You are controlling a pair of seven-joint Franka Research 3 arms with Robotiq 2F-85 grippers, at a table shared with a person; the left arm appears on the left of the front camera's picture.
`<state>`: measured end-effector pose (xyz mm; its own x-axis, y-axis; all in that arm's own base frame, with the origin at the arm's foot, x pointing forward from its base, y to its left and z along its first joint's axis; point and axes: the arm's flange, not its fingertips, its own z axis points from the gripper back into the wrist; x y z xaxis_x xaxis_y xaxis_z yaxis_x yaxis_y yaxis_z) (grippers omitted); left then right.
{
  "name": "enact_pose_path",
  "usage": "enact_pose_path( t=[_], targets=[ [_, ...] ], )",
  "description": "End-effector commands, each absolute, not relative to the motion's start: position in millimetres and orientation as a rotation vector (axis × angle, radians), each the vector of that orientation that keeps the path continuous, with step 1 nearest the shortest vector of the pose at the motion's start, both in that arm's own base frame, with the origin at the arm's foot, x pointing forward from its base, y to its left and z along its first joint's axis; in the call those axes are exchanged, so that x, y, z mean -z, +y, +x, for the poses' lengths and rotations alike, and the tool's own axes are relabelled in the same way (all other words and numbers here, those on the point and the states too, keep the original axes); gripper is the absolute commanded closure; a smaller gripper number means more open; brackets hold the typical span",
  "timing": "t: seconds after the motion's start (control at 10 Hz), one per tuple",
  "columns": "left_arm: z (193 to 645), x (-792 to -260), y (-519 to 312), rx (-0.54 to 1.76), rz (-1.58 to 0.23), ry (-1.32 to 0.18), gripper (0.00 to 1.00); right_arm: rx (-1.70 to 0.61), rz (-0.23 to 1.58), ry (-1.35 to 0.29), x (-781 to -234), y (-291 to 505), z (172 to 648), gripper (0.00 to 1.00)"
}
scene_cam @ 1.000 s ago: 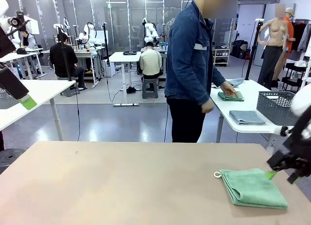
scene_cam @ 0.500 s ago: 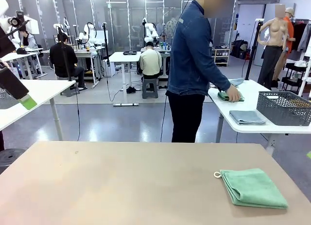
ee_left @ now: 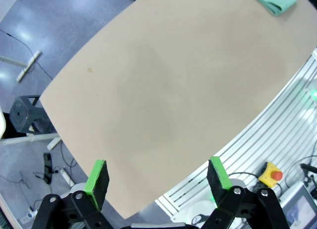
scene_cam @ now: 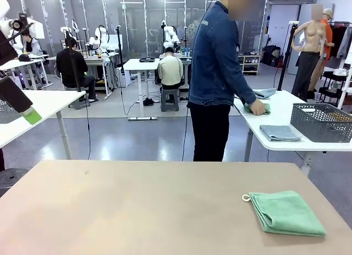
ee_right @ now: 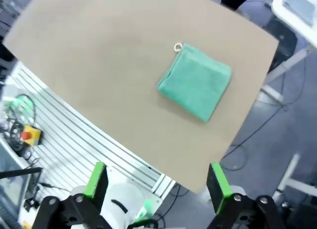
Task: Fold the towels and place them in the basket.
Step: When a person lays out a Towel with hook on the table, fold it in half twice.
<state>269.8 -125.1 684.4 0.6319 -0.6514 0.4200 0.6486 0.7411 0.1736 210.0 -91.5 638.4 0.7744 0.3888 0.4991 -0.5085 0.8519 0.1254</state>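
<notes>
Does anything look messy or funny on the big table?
Nothing stands out. The mint green towel lies neatly folded and flat on the tan table, with its white loop at one corner. Nothing is spilled or torn.

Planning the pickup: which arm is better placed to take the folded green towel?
Probably right: the right gripper hangs open above the green towel near the table's right edge; the left gripper is far off.

We find a mint-green folded towel (scene_cam: 286, 212) of soft, fuzzy terry cloth, dull against a smooth, matt beige tabletop (scene_cam: 137, 205). Beyond it, a dark grey perforated plastic basket (scene_cam: 322, 121), a person's blue denim jacket (scene_cam: 220, 57) and a polished, glossy grey floor (scene_cam: 137, 139) catching light.
</notes>
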Motion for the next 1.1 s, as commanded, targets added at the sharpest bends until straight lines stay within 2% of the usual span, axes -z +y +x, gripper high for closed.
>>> enact_pose_path(
  t=[0.0, 1.0],
  targets=[
    [271, -685, -127, 0.732, 0.019, -0.497, 0.00, -0.493, 0.226, -0.520, -648, -88, 200, 0.00],
    [271, -685, -127, 0.732, 0.019, -0.497, 0.00, -0.517, 0.224, -0.550, -661, -87, 192, 0.00]
  ],
)
